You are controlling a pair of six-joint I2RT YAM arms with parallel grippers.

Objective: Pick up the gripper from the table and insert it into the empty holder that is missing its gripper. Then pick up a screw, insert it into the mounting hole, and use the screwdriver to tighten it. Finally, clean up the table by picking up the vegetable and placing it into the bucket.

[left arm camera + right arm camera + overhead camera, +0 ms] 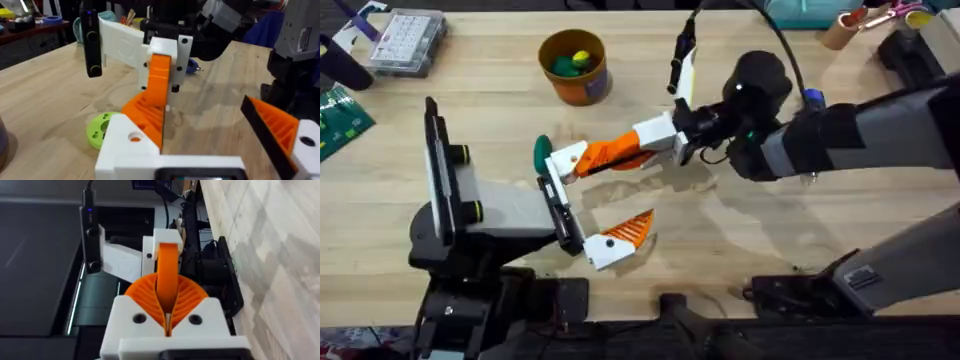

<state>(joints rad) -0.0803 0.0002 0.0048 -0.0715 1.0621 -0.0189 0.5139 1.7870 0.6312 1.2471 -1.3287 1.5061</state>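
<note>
The loose orange gripper finger (612, 152) is held level above the table, and my right gripper (658, 138) is shut on its narrow end. Its thick ribbed end (147, 112) sits against the white holder (563, 162) on my left arm, and orange shows through the holder's hole (135, 136). In the right wrist view the finger (168, 275) runs from my ribbed pads (145, 296) to that holder (150, 250). My left gripper (600, 195) is open, its fixed orange finger (630, 230) well apart. A green vegetable slice (541, 150) lies beside the holder. The bucket (592, 88) stands behind, with green and yellow pieces inside.
A clear parts box (408, 40) sits at the far left corner, with a green circuit board (340, 115) at the left edge. A tan cup (845, 30) and a teal container (800, 10) stand at the far right. A black cable (680, 55) hangs over the middle.
</note>
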